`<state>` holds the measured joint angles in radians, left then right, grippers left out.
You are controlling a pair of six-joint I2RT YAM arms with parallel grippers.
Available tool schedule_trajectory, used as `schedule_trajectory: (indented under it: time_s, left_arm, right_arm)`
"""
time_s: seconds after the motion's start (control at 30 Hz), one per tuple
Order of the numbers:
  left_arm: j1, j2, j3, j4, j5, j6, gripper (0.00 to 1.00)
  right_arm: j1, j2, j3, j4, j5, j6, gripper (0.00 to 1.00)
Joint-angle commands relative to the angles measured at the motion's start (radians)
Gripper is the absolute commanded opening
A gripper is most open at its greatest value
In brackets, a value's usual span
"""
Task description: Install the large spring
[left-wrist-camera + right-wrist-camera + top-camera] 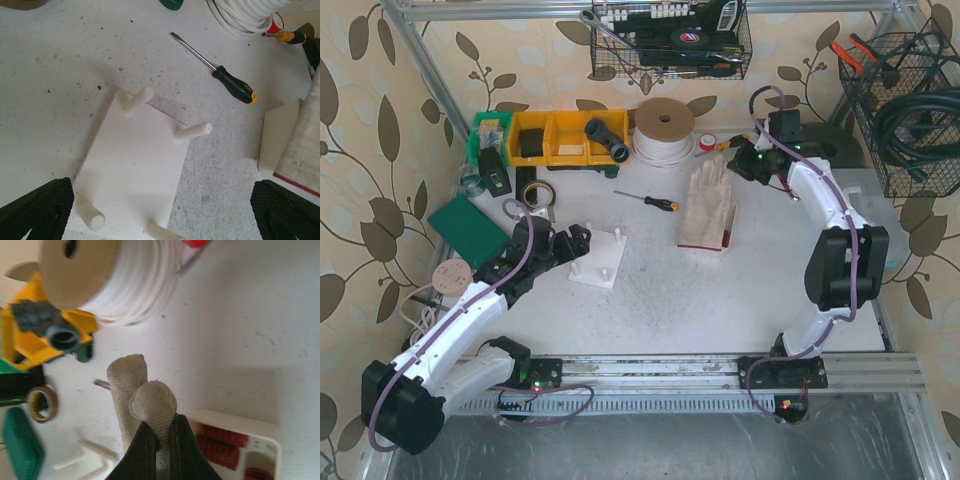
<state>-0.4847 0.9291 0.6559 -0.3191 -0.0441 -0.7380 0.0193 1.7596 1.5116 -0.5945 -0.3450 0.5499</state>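
A white peg plate (pixel 600 262) with several upright pegs lies left of centre; in the left wrist view it (pixel 140 160) lies just below and between the jaws. My left gripper (pixel 575 245) is open and empty over the plate's near edge (pixel 160 215). My right gripper (pixel 740 160) is shut on a finger of the beige work glove (pixel 150 395), which lies across the table (pixel 705 205). Under the glove is a white tray (pixel 260 427) holding red springs (pixel 220 445). I cannot tell which spring is the large one.
A black-handled screwdriver (pixel 650 200) lies between plate and glove. A white cord spool (pixel 663 128), yellow bins (pixel 560 135), a tape roll (pixel 535 193) and a green pad (pixel 465 225) sit at the back and left. Wire baskets hang on the wall.
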Motion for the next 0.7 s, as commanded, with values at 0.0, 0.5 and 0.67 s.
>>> schedule_trajectory:
  time_s: [0.0, 0.5, 0.67]
  left_arm:
    - [-0.002, -0.025, 0.0, 0.024, -0.01, 0.0, 0.98]
    - [-0.001, -0.021, -0.001, 0.032, -0.015, -0.001, 0.98]
    - [-0.002, -0.031, -0.011, 0.042, -0.026, -0.005, 0.99]
  right_arm:
    - [0.003, -0.076, 0.063, 0.026, -0.084, 0.14, 0.0]
    - [-0.12, -0.02, 0.244, 0.177, 0.037, 0.248, 0.0]
    - [-0.135, -0.007, 0.131, 0.315, 0.112, 0.225, 0.0]
